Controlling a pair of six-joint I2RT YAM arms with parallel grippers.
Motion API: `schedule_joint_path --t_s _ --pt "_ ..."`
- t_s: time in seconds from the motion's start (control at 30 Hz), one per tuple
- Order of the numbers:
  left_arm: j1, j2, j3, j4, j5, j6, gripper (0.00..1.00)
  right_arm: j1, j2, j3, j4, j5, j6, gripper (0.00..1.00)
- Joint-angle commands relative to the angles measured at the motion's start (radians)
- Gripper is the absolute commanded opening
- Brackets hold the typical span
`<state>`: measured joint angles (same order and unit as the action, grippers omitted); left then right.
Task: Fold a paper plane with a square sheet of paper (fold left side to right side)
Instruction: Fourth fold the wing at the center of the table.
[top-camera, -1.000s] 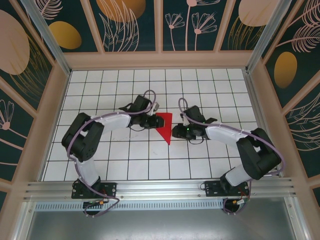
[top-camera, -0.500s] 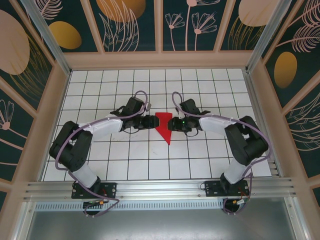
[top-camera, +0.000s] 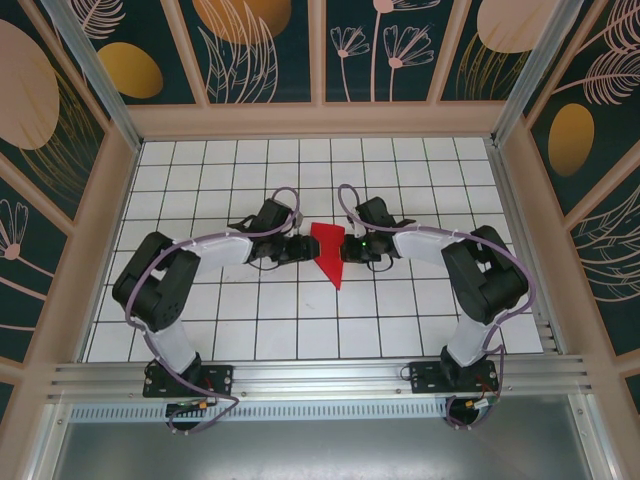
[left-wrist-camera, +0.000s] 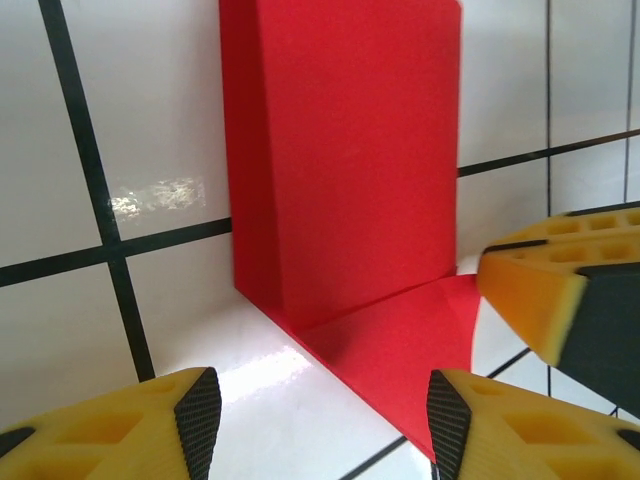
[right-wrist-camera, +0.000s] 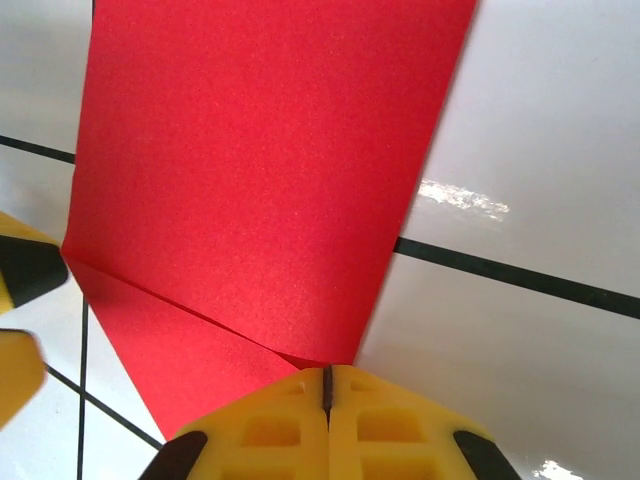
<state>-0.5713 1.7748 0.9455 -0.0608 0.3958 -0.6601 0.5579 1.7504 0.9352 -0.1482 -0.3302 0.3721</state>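
While both arms reach inward over the white grid worktop (top-camera: 200, 330), they meet near its middle: left arm (top-camera: 215, 248) from the left, right arm (top-camera: 440, 245) from the right. Red paper (top-camera: 327, 250) lies flat between them, partly folded, with a squared-off far end tapering to a point toward the near edge. Left hand (top-camera: 300, 247) is just beside the paper's left edge, fingers apart, gripping nothing. Its wrist view has the paper (left-wrist-camera: 350, 170) ahead of the spread hand (left-wrist-camera: 320, 425), one finger overlapping the pointed part. Right hand (top-camera: 349, 248) is at the right edge. In its wrist view the hand (right-wrist-camera: 327, 385) is closed tight, apparently pinching the paper (right-wrist-camera: 260, 180) where a diagonal crease ends.
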Motion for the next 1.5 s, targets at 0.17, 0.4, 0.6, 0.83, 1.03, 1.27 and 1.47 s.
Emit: schedule_joint_path --t_s 0.17,0.4,0.6,0.83,1.03,1.27,1.47 --pt "0.004 0.061 0.063 0.061 0.061 -0.035 0.56 0.000 0.003 0.001 -0.030 0.022 -0.013 0.03" --pt "0.002 0.094 0.079 0.091 0.093 -0.053 0.40 0.000 -0.001 -0.003 -0.025 0.024 -0.013 0.05" --pt "0.002 0.065 0.062 0.113 0.094 -0.081 0.15 0.000 -0.088 -0.021 -0.031 0.140 -0.016 0.30" --pt "-0.019 0.029 0.033 0.165 0.095 -0.144 0.11 0.087 -0.275 -0.092 -0.029 0.339 -0.023 0.52" --pt "-0.021 -0.006 -0.026 0.182 0.066 -0.185 0.11 0.293 -0.323 -0.187 0.075 0.514 0.023 0.57" --pt "-0.020 -0.033 -0.041 0.183 0.067 -0.209 0.11 0.410 -0.230 -0.196 0.165 0.612 0.036 0.61" --pt "-0.021 -0.031 -0.029 0.171 0.074 -0.213 0.11 0.432 -0.151 -0.165 0.176 0.632 0.026 0.60"
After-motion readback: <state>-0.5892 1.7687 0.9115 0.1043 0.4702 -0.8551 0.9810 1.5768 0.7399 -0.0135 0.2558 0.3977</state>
